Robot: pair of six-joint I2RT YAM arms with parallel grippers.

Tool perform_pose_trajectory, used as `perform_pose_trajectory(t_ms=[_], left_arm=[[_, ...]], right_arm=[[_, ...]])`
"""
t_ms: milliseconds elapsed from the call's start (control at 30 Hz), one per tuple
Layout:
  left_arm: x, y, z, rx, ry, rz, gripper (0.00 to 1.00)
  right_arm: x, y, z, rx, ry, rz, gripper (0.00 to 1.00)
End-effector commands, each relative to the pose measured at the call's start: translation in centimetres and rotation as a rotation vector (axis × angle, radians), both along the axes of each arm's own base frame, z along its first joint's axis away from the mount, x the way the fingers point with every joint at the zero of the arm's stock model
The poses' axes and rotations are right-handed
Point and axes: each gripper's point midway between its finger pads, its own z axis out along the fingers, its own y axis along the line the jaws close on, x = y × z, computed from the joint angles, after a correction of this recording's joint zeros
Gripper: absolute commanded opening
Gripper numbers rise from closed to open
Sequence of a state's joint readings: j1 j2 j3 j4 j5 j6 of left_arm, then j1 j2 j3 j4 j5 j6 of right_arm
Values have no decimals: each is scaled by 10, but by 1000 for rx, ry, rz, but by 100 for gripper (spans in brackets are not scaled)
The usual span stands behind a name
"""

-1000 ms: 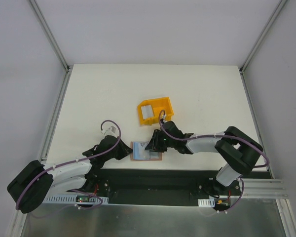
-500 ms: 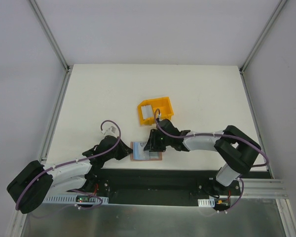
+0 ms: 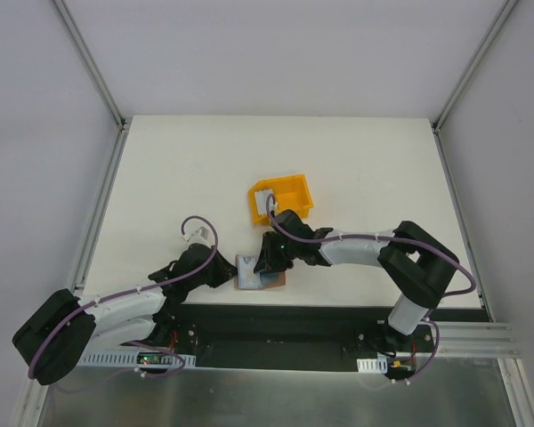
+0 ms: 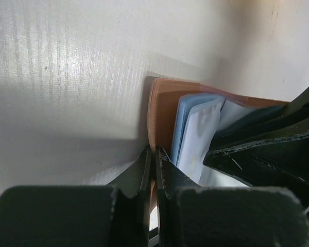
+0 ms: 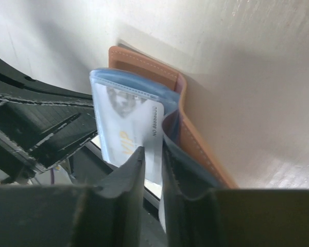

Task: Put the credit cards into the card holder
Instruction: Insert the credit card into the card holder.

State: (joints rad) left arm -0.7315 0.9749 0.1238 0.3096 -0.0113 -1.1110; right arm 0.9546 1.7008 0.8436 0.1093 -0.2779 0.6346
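The brown card holder [image 3: 265, 276] lies near the table's front edge, half folded up. My left gripper [image 3: 235, 275] is shut on its left flap; in the left wrist view the jaws [image 4: 154, 152] pinch the brown edge [image 4: 162, 108]. My right gripper [image 3: 269, 259] is closing on a white credit card [image 5: 129, 128] printed "VIP". The card's far end sits in the holder's pale blue sleeves [image 4: 198, 128]. The brown cover [image 5: 195, 139] stands just right of my right fingers [image 5: 152, 152]. Another pale card [image 3: 263, 199] lies in the yellow bin.
The yellow plastic bin [image 3: 289, 191] stands just behind the right gripper. The black base strip [image 3: 276, 320] runs along the table's front edge right below the card holder. The two grippers are very close together over the holder.
My right gripper has moved left toward the left gripper with the card. The card holder has folded up and looks narrower from above. The left arm has stayed put.
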Motion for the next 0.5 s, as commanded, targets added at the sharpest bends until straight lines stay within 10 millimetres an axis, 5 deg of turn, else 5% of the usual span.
perform_pose_trajectory(t_ms=[0,167,467], left_arm=[[-5,9,-13,70,33,-8,0],[-5,9,-12,71,32,-11,0],[-6,13,-12,73,26,2,0]], right_arm=[[-9,24,20,74,11,75,15],[-10,23,18,66,20,69,15],[-5,5,20,27,14,24,33]])
